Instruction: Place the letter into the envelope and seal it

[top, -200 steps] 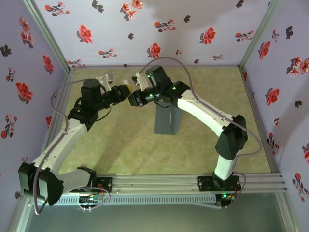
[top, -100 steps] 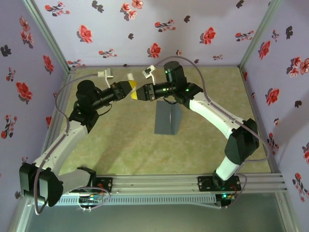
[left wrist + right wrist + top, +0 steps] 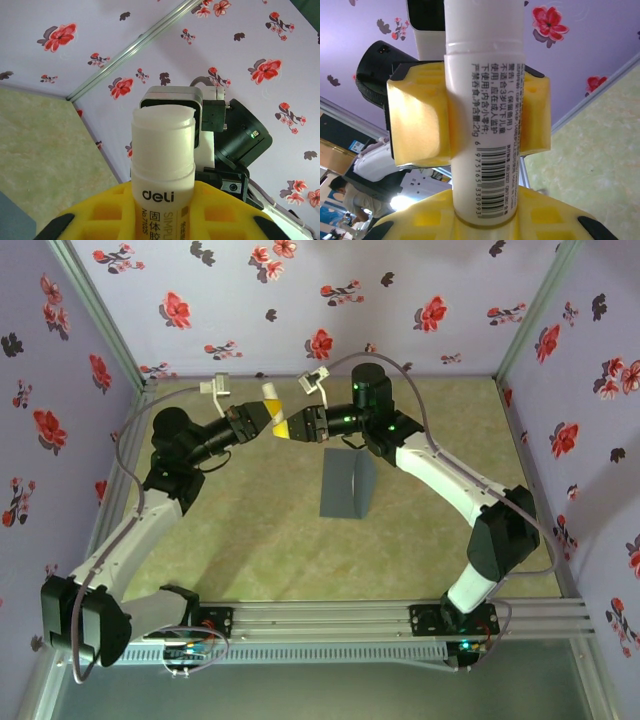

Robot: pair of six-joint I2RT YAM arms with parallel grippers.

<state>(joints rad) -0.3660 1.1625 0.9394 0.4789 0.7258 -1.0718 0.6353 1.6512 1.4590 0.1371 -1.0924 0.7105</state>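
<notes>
Yellow-fingered, the left gripper and the right gripper are both clamping one white glue stick, their tips close together, raised well above the table. The grey envelope is standing on the mat below the right arm, its near edge free, with open surface on both sides.

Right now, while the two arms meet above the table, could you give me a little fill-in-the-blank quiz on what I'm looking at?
1. The left gripper and the right gripper both clamp one white stick of ___.
2. The brand name printed on it reads ___.
3. The pads of each gripper are ___ in colour.
4. The envelope stands on the table, and its colour is ___.

Missing words: glue; deli; yellow; grey.
</notes>
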